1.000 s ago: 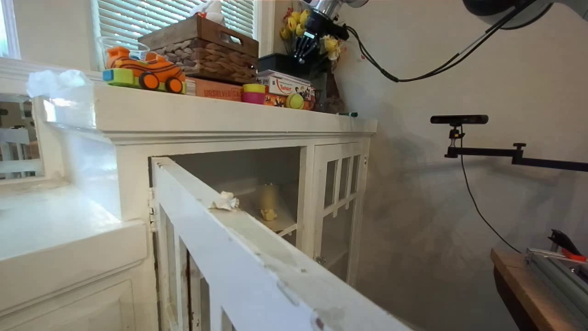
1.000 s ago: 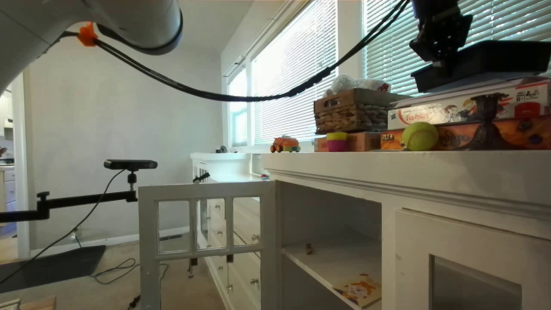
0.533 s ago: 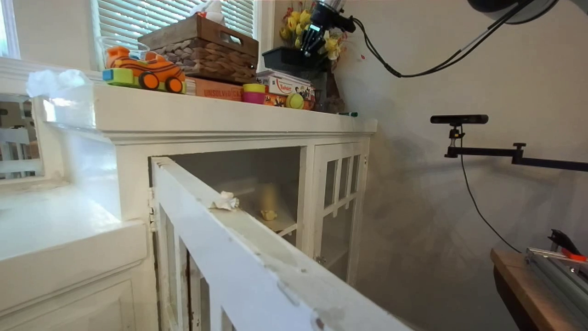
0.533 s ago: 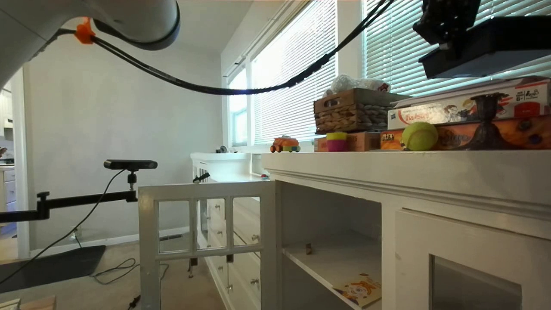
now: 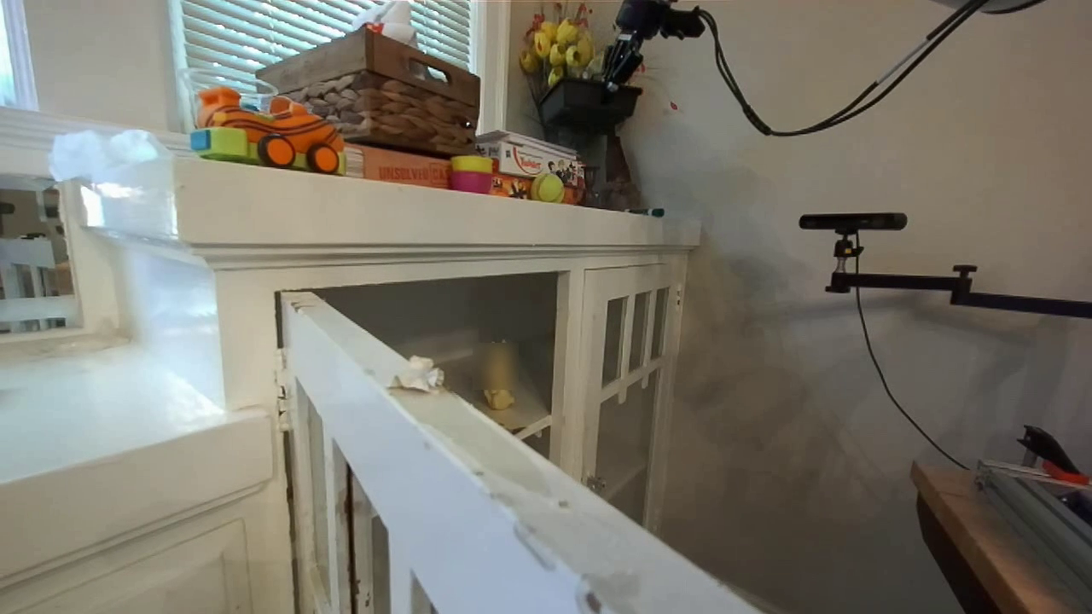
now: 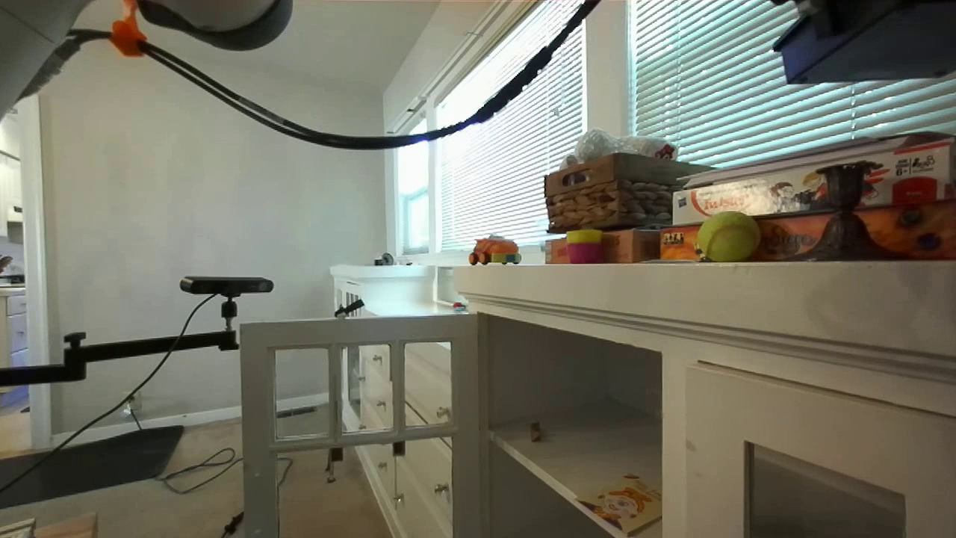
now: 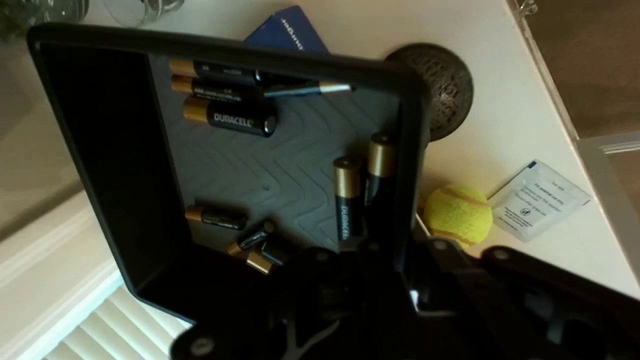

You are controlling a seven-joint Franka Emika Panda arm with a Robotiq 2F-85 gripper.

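1 tray [image 5: 589, 108] rose, clamped by 1 claw [image 5: 613, 83].

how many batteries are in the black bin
9 visible in the wrist view: three batteries upper left, one by the top rim, two at right, three lower left; gripper or bin rim may hide more.

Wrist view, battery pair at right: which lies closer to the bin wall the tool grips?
The right battery, beside that wall of the black bin; the left battery, plainly marked DURACELL, lies farther in.

Wrist view looks down into tray [image 7: 280, 165]
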